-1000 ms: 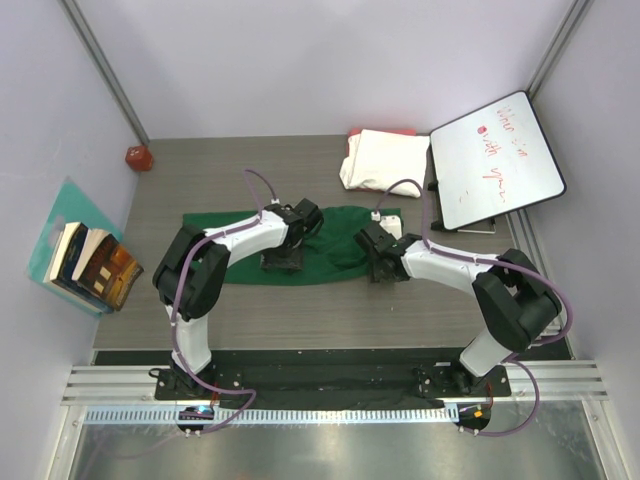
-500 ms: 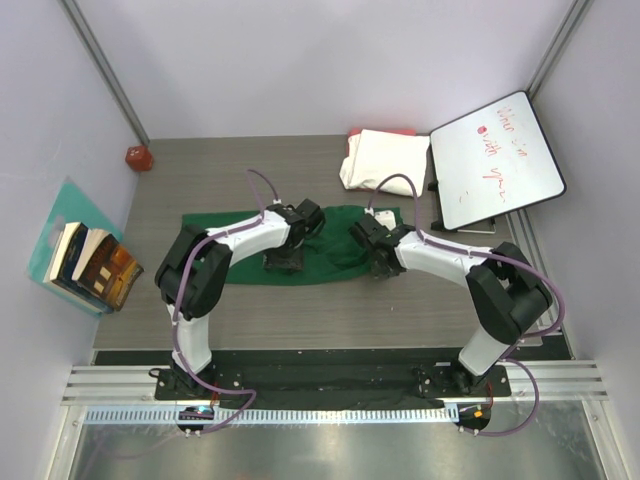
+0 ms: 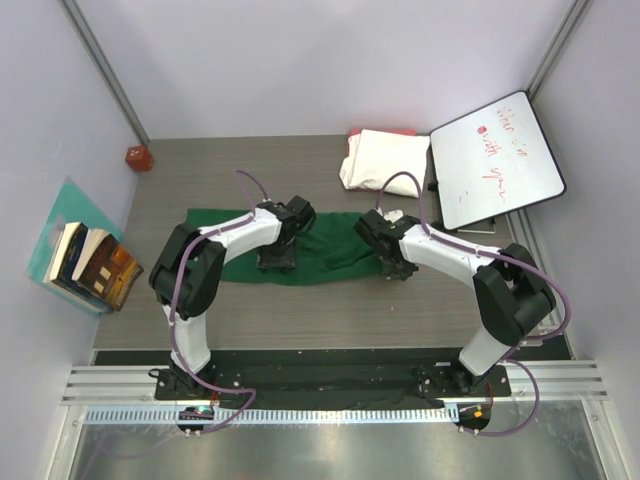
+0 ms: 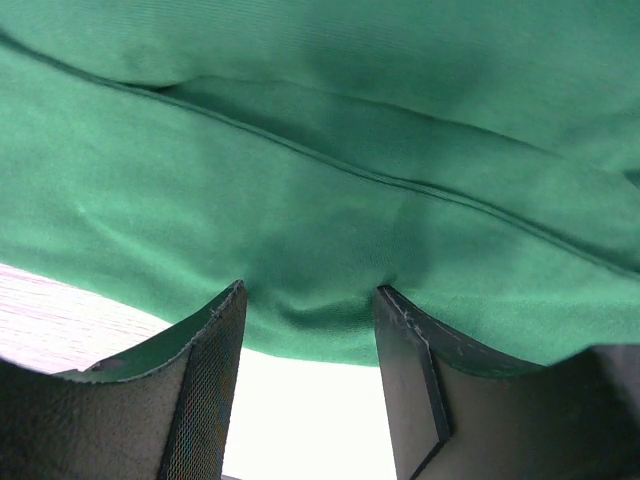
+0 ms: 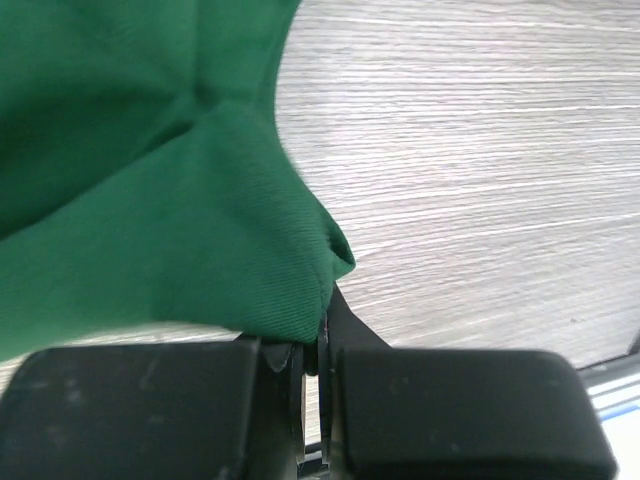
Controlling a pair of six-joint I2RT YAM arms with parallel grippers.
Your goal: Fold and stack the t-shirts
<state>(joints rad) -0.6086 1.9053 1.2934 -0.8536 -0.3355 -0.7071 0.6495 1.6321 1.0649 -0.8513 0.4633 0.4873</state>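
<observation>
The dark green t-shirt (image 3: 335, 250) lies spread in a wide band across the middle of the table. My left gripper (image 3: 277, 260) rests on its near edge left of centre. In the left wrist view that gripper (image 4: 310, 295) has its jaws apart, and both tips rest on top of the green cloth (image 4: 320, 150). My right gripper (image 3: 397, 268) is at the shirt's right end. In the right wrist view it (image 5: 320, 345) is shut on a corner of the green cloth (image 5: 130, 200). A cream-white folded t-shirt (image 3: 385, 160) sits at the back right on a red-pink cloth edge (image 3: 380, 132).
A whiteboard (image 3: 495, 160) with red writing leans at the back right, close to the cream bundle. Books (image 3: 90, 265) stand on a teal sheet at the left wall. A small red object (image 3: 138, 157) sits in the back left corner. The wood-grain tabletop (image 5: 480, 150) is bare right of the shirt.
My right gripper has shut on the shirt's right corner and shifted slightly right. The hump in the cloth there has flattened out. The left gripper has edged a little left.
</observation>
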